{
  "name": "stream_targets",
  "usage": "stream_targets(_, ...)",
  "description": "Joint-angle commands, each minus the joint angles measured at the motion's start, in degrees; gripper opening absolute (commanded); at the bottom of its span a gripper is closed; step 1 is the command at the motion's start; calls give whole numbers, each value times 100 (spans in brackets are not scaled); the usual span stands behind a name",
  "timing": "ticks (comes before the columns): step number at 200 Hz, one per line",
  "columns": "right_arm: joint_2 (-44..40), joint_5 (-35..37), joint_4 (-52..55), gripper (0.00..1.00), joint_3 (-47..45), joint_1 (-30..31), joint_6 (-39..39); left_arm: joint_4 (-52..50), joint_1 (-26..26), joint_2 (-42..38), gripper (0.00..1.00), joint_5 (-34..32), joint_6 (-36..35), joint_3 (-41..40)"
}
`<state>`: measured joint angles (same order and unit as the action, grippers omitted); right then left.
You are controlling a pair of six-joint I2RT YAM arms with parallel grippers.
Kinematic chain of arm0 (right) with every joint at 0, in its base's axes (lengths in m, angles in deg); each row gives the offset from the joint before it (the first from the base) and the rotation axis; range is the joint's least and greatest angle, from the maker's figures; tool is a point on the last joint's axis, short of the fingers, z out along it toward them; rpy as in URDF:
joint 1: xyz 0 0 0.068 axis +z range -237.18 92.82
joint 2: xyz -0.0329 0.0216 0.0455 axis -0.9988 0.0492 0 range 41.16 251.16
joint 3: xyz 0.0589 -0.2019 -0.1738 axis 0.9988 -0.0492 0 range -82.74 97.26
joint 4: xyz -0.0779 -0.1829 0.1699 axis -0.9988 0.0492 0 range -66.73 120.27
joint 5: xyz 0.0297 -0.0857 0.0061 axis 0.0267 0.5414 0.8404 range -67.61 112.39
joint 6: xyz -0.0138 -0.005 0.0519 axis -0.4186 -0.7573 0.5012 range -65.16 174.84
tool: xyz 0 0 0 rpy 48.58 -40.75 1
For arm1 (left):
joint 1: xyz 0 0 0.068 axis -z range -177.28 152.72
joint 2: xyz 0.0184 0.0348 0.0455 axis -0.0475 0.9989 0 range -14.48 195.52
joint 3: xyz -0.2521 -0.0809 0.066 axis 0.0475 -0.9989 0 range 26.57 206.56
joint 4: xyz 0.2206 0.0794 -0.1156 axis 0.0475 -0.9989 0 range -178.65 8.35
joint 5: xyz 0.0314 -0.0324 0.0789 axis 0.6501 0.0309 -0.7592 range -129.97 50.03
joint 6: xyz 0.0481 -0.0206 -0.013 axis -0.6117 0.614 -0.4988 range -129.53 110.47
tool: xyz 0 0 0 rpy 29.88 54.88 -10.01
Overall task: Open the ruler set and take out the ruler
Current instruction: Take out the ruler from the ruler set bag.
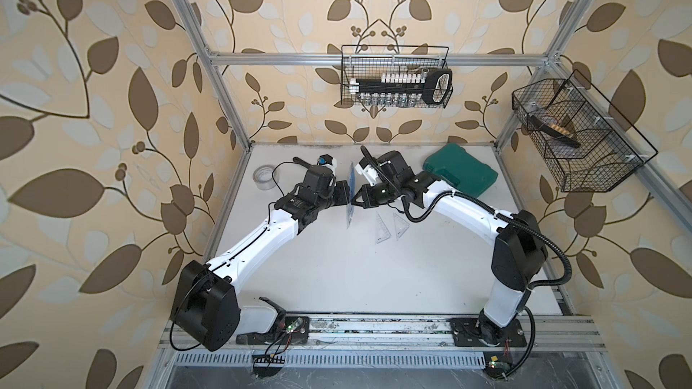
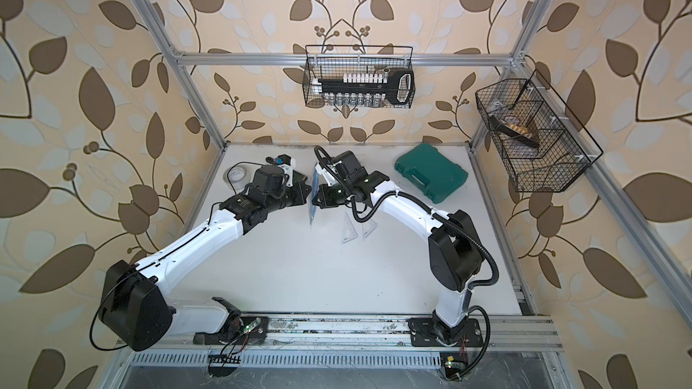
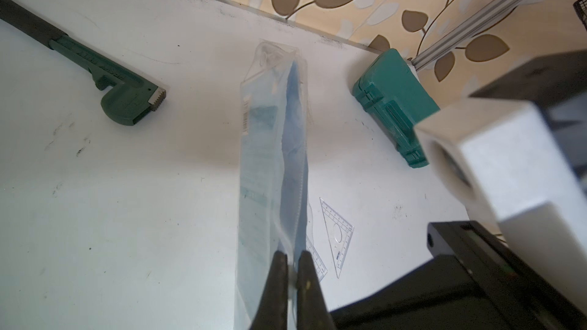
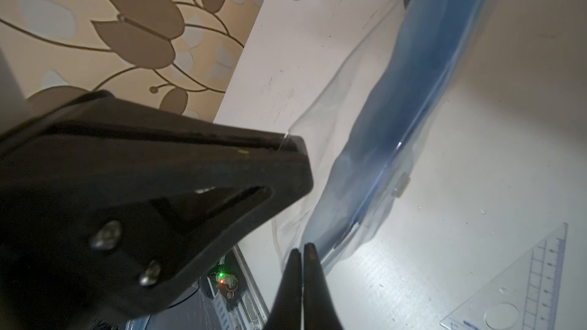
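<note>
Both arms rise from the near edge of the surface point(image 1: 337, 275) and bend inward, so the left arm point(image 1: 262, 233) and the right arm point(image 1: 472, 207) meet tip to tip above its far half. The left hand point(image 3: 292, 257) is clamped tight on a clear pouch point(image 3: 273, 153). The right hand point(image 4: 301, 249), facing it, is pinched closed on the pouch's thin edge.

Set squares point(image 1: 384, 229) right of ruler set point(image 1: 352, 181)

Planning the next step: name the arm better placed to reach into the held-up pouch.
Right, probably: left gripper anchors the ruler-set pouch by its edge; right gripper, shut on its film, could regrasp inside.
</note>
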<state>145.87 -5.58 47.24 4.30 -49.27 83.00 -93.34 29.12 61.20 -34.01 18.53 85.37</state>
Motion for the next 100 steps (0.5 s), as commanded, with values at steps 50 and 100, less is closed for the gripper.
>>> stream_targets(50, 385, 669, 203, 0, 344, -50, -33, 219, 134, -77, 0, 151, 51, 122)
stream_targets(100, 314, 1338, 478, 6, 435, -50, -217, 193, 156, -71, 0, 149, 39, 165)
